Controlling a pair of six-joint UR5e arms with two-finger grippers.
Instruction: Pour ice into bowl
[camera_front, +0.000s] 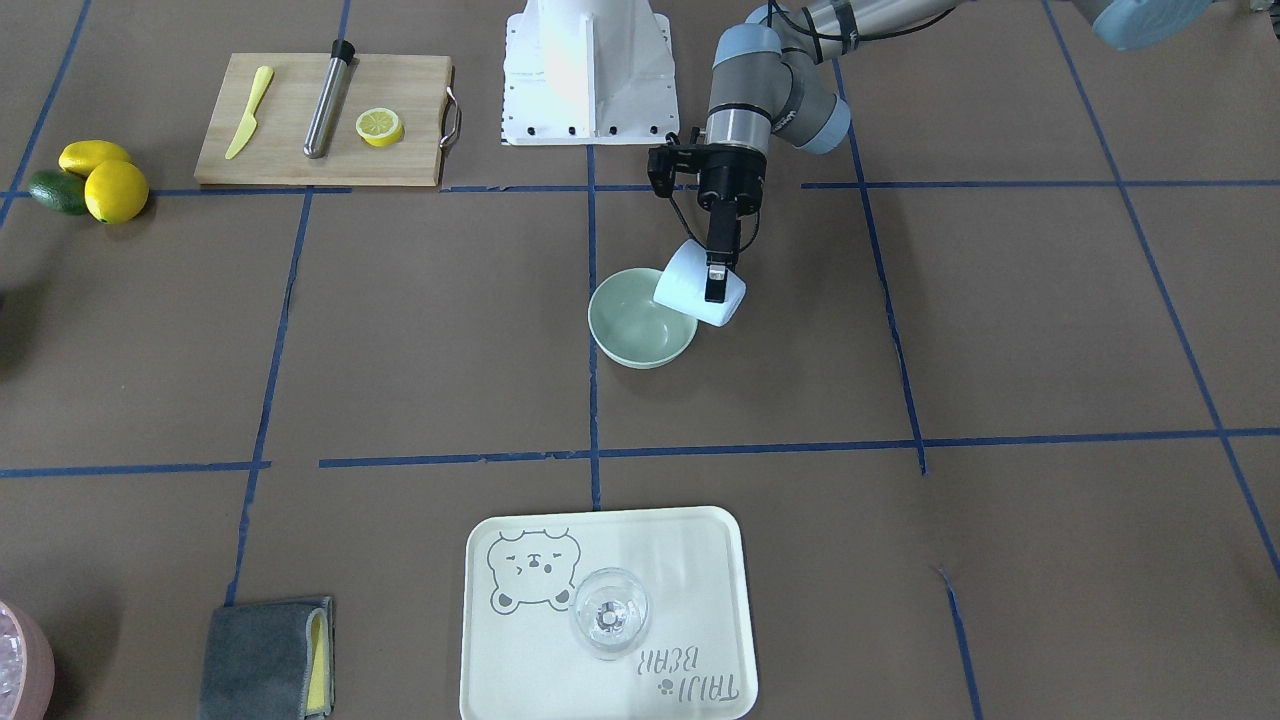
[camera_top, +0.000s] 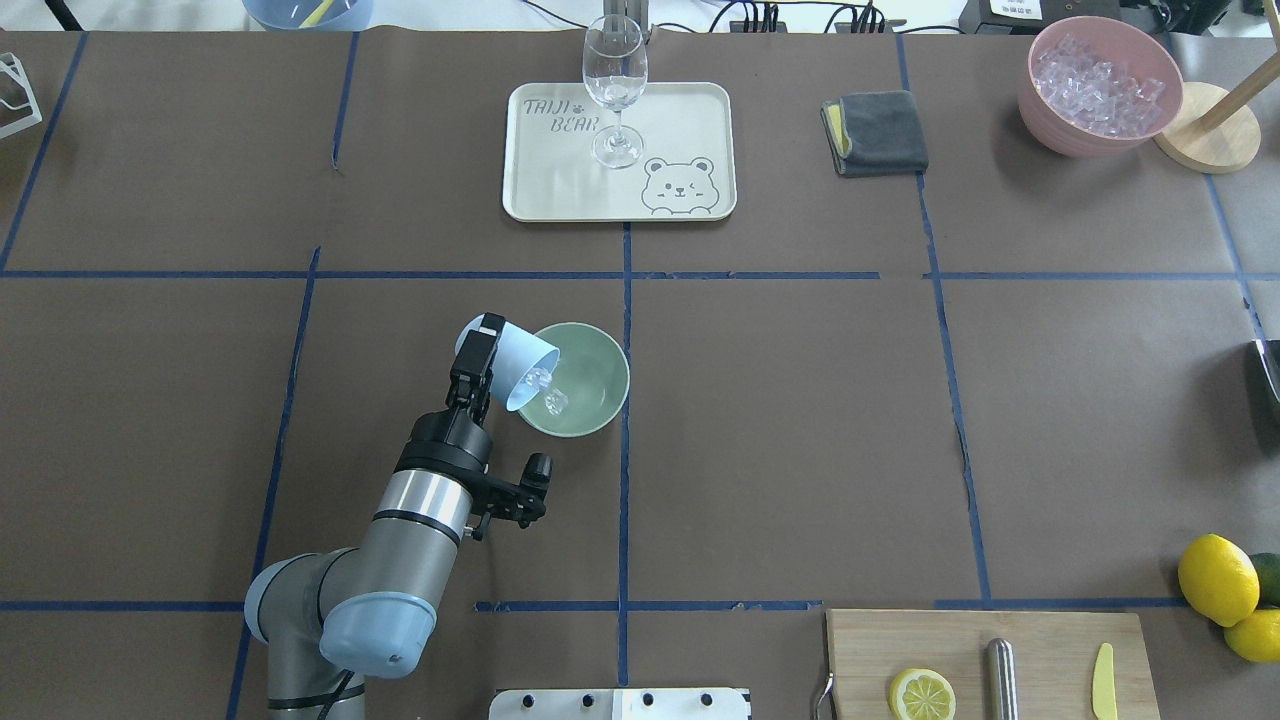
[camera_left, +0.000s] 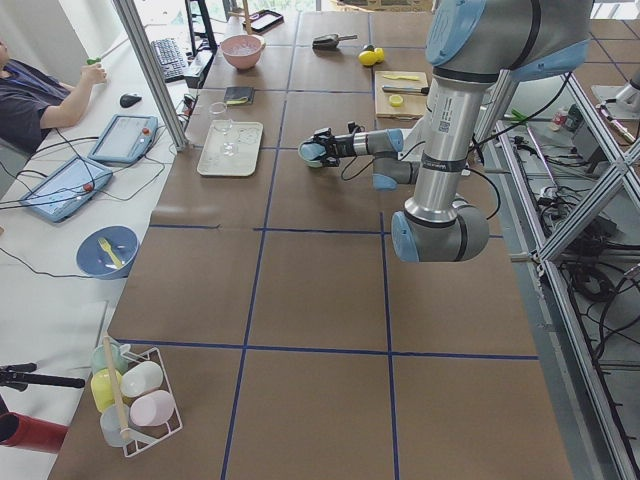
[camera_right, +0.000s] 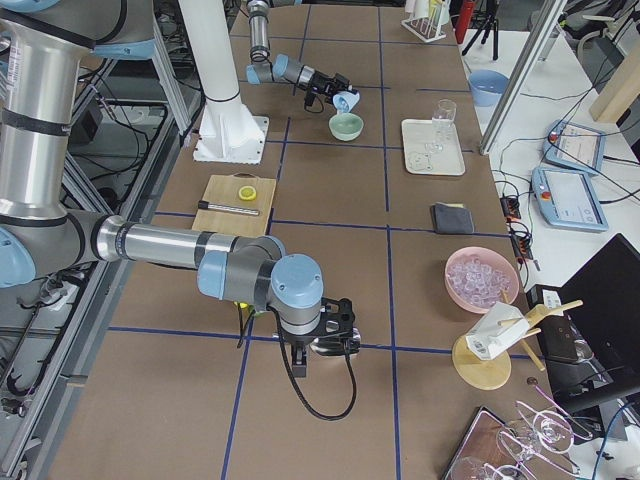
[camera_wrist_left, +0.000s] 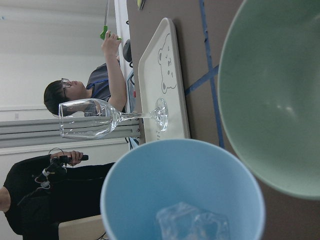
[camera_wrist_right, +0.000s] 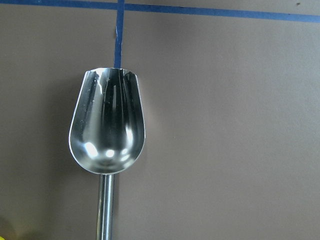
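My left gripper is shut on a pale blue cup and holds it tipped on its side, mouth over the left rim of the mint-green bowl. Clear ice cubes sit at the cup's lip, one just past it above the bowl. In the left wrist view the ice lies low in the cup with the bowl beyond. The bowl's inside looks bare in the front view. My right gripper hangs low over the table far away; I cannot tell its jaws. A metal scoop shows below its wrist camera.
A cream tray with a wine glass stands across the table. A pink container of ice and a grey cloth are at the far right. A cutting board and lemons lie near right.
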